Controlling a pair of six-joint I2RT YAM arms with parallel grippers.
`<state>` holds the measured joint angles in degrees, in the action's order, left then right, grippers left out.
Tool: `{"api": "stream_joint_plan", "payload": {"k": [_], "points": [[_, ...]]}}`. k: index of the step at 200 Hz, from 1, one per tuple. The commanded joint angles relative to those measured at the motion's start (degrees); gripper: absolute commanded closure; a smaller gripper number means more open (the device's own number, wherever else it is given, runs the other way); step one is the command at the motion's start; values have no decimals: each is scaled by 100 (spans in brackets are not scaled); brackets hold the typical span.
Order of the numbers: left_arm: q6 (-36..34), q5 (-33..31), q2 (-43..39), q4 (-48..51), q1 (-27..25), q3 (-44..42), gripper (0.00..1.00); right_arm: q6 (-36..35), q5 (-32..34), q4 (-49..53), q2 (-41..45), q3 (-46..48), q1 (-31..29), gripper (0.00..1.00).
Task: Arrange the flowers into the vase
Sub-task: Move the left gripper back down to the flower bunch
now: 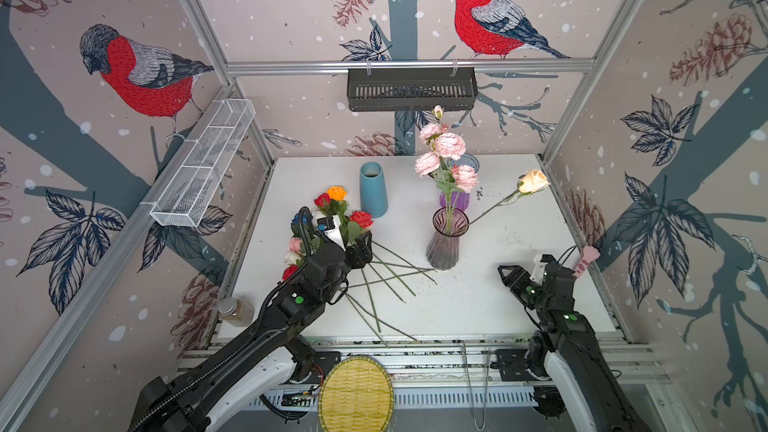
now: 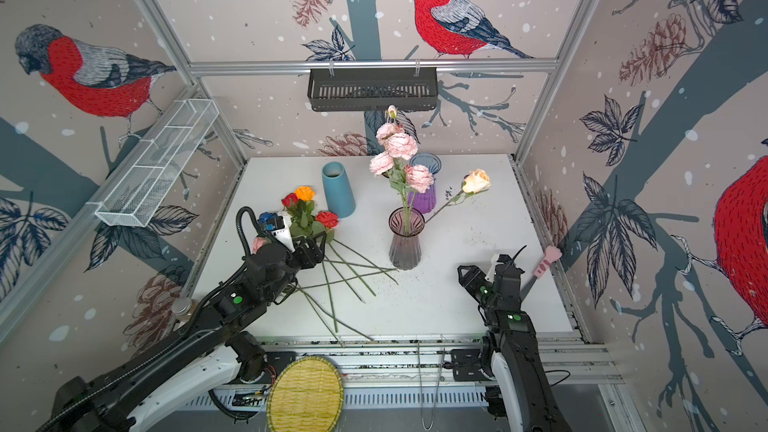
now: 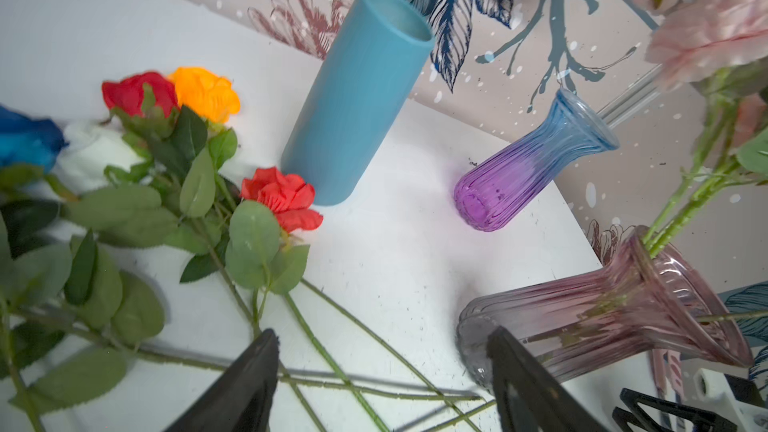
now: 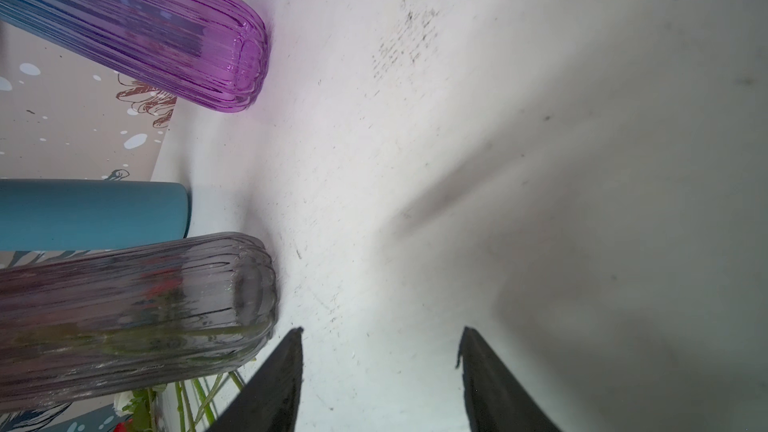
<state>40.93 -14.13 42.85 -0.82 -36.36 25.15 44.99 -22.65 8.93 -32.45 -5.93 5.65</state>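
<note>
On the white table [image 1: 498, 297], flowers lay half arranged, both grippers open-jawed.
Pink carnation spray [image 1: 446, 147] and peach rose [image 1: 533, 181] stood in the smoky pink ribbed glass vase [image 1: 446, 243], the rose leaning right. Red, orange, white, blue and pink loose roses [image 1: 337, 195] lay heaped left of it, stems fanned toward the vase. The left gripper [image 3: 382, 332] hung over those stems, jaws apart, clamping nothing; the right gripper [image 4: 382, 329] gaped empty above bare table.
</note>
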Motion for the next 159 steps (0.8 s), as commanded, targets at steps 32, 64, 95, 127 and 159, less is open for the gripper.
{"api": "stream_joint_plan", "payload": {"k": [32, 64, 95, 127, 159], "points": [[1195, 1115, 50, 91, 455, -579, 26, -28, -55, -58, -34, 12, 1, 39], [1360, 1400, 266, -233, 753, -939, 29, -34, -56, -58, -37, 7, 7, 39], [1472, 1780, 539, -573, 1052, -1166, 30, -34, -64, -71, -43, 4, 3, 39], [1635, 1886, 610, -822, 1201, -1380, 30, -52, -98, -130, -150, 8, 9, 39], [1761, 1976, 688, -1006, 1254, -1527, 28, -78, -185, -237, -242, 14, -2, 37]]}}
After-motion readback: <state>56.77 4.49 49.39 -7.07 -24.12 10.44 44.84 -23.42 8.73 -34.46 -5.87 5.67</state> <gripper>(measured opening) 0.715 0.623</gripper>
